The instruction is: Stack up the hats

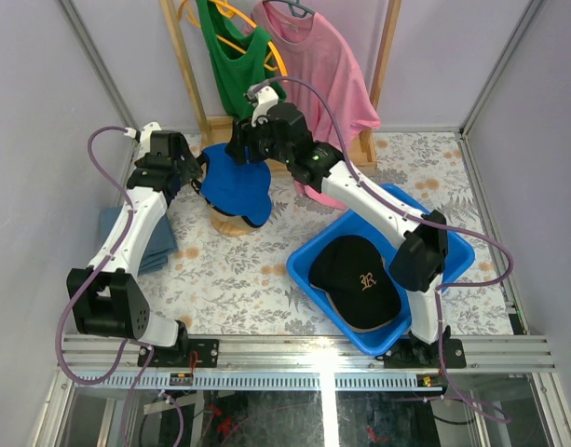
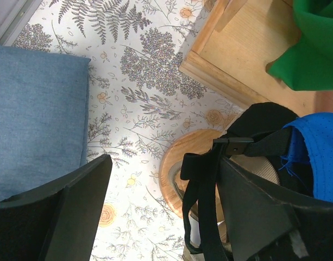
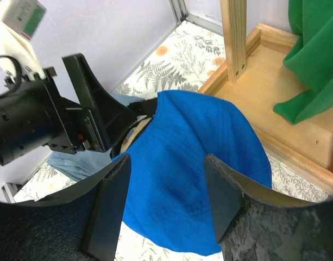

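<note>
**Stack on stand — blue cap (image 3: 209, 125).** Sits topmost on the wooden stand (image 2: 199, 138), near the back of the table, a little left of centre, with a black strap (image 2: 201, 206) hanging at its back.

- Right gripper (image 3: 166, 163): jaws apart, straddling the crown, cap directly beneath.
- Left gripper (image 2: 163, 160): jaws apart and empty. The stack lies off to its right-hand finger, strap just beside it.

**Loose item — black cap (image 1: 355, 270).** Lies in the blue bin (image 1: 302, 270), well apart from both grippers, brim toward the near edge. The right arm's base is much nearer, so fetching it likely falls to the right arm.
</note>
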Robot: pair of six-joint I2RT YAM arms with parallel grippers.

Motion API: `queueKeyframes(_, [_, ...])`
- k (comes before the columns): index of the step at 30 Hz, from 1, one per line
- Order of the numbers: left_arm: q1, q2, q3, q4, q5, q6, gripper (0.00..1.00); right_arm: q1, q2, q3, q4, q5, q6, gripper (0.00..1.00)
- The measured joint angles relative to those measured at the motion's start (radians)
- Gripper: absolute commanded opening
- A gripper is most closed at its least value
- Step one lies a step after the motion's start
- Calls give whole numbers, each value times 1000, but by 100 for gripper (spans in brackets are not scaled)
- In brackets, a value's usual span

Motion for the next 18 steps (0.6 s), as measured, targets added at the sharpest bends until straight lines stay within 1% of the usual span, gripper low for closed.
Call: queueKeyframes(18, [0, -32, 16, -2, -2, -12, 80, 0, -16, -90, -9, 15, -16, 63])
